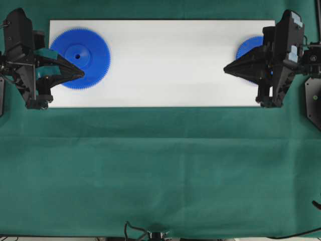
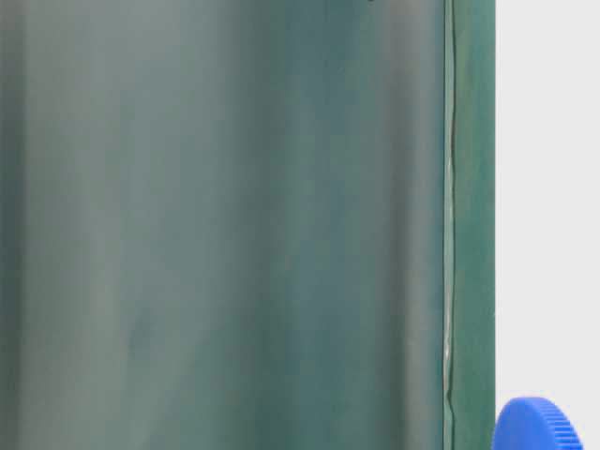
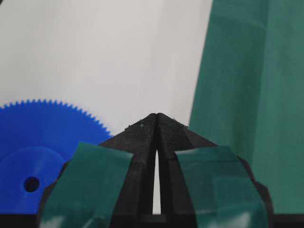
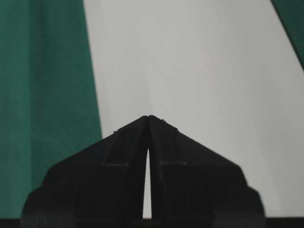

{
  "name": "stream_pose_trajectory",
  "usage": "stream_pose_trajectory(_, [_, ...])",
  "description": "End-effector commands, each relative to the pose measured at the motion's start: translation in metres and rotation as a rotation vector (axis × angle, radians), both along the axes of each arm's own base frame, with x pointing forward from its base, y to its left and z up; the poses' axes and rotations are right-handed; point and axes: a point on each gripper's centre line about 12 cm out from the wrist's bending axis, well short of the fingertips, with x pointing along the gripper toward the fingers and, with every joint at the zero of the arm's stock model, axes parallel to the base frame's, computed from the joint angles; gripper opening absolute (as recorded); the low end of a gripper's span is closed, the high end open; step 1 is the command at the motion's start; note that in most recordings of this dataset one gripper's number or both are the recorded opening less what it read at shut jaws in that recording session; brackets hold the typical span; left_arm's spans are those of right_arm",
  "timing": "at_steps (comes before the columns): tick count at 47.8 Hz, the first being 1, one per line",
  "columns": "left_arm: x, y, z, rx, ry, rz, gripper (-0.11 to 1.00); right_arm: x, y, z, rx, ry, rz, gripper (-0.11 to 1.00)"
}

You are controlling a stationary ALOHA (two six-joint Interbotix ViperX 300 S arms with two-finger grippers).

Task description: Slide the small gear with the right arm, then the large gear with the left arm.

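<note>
The large gear (image 1: 80,57), a wide blue toothed disc with a raised hub, lies at the left end of the white board (image 1: 165,60). My left gripper (image 1: 83,75), with its teal patches, is shut and points at the gear's near right rim. In the left wrist view the large gear (image 3: 42,142) sits left of the closed left gripper (image 3: 156,115). The small gear (image 1: 248,46) lies at the board's right end, mostly hidden under my right arm. My right gripper (image 1: 224,68) is shut, its tip past the gear toward the board's middle. The right gripper (image 4: 148,117) holds nothing.
Green cloth (image 1: 160,170) covers the table around the board. A blue gear's rim (image 2: 536,427) shows in the table-level view; I cannot tell which gear it is. Bare white board (image 4: 190,71) stretches ahead of the right fingertips.
</note>
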Motion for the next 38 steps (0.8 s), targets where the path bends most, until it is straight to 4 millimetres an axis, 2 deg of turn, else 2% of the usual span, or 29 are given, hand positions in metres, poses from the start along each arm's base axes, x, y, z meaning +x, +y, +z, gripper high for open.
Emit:
stream_pose_trajectory(1, [0.006,-0.003,0.012,0.006,-0.041,-0.015,0.0,0.006,0.004,0.01,-0.005,-0.037,0.02,0.52])
stream_pose_trajectory(10, [0.007,-0.01,0.013,0.006,-0.044,-0.043,0.0,0.01,0.014,0.01,-0.003,-0.043,0.058,0.52])
stream_pose_trajectory(38, [0.009,-0.047,0.017,0.005,-0.088,-0.195,0.0,0.027,0.051,0.013,0.001,-0.045,0.193,0.52])
